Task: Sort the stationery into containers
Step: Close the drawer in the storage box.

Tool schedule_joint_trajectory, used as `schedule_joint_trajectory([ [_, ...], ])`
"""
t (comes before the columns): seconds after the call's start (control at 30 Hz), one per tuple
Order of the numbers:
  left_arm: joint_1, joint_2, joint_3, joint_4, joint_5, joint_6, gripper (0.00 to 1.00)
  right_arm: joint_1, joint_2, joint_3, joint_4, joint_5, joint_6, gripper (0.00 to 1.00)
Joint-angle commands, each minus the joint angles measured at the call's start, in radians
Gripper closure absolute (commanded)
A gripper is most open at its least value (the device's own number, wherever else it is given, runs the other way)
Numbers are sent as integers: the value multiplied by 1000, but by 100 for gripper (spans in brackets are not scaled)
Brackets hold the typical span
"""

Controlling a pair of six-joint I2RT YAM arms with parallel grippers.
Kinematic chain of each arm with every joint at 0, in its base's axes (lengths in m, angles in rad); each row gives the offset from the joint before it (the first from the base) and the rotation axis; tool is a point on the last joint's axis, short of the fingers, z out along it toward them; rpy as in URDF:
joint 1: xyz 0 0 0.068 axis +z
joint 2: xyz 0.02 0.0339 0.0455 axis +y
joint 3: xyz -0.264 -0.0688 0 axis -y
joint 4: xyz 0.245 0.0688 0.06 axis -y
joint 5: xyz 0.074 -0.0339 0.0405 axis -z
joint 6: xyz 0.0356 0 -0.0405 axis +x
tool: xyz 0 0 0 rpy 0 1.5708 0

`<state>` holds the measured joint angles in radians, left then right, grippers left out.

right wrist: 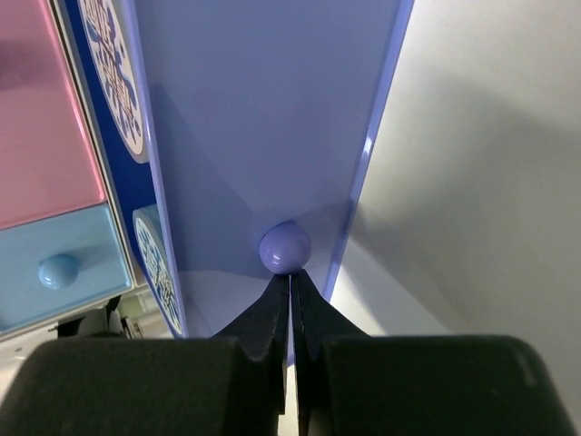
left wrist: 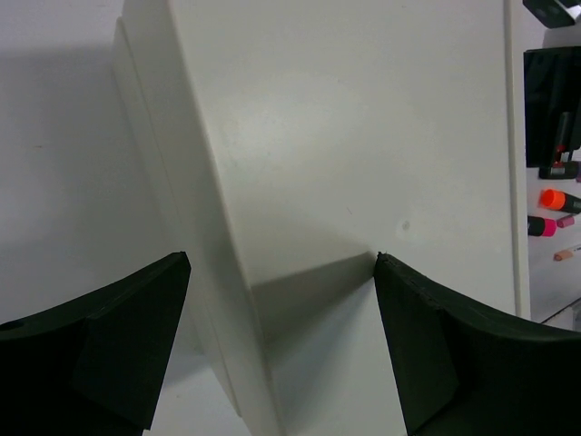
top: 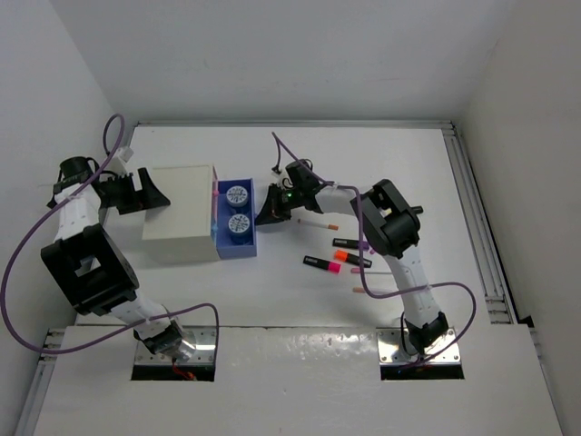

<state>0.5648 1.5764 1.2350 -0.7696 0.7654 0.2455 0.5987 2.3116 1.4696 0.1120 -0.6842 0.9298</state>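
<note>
A violet-blue drawer (top: pixel 236 220) stands pulled out of the white cabinet (top: pixel 177 213) and holds two round blue pieces (top: pixel 236 194). My right gripper (top: pixel 272 207) is shut, and in the right wrist view its tips (right wrist: pixel 290 275) press against the drawer's round knob (right wrist: pixel 284 247) without enclosing it. At the cabinet's far left side my left gripper (top: pixel 145 193) is open, its fingers (left wrist: pixel 163 291) straddling a cabinet corner (left wrist: pixel 363 136). On the table lie a white pen (top: pixel 318 222), a black highlighter (top: pixel 345 242), an orange-capped one (top: pixel 349 259) and a pink-capped one (top: pixel 322 263).
A pink drawer (right wrist: pixel 45 136) and a light blue drawer (right wrist: pixel 59 268) sit shut in the cabinet front beside the open one. Another thin pen (top: pixel 368 291) lies near the right arm. A rail (top: pixel 477 218) runs along the table's right edge.
</note>
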Motion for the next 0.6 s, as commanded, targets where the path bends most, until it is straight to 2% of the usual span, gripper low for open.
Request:
schedule_joint_trajectory([
  [0.0, 9, -10, -31, 16, -21, 29, 12, 42, 11, 80, 84, 2, 27, 98],
  [0.57, -25, 40, -63, 29, -37, 47, 15, 105, 104, 215, 138, 14, 69, 97],
])
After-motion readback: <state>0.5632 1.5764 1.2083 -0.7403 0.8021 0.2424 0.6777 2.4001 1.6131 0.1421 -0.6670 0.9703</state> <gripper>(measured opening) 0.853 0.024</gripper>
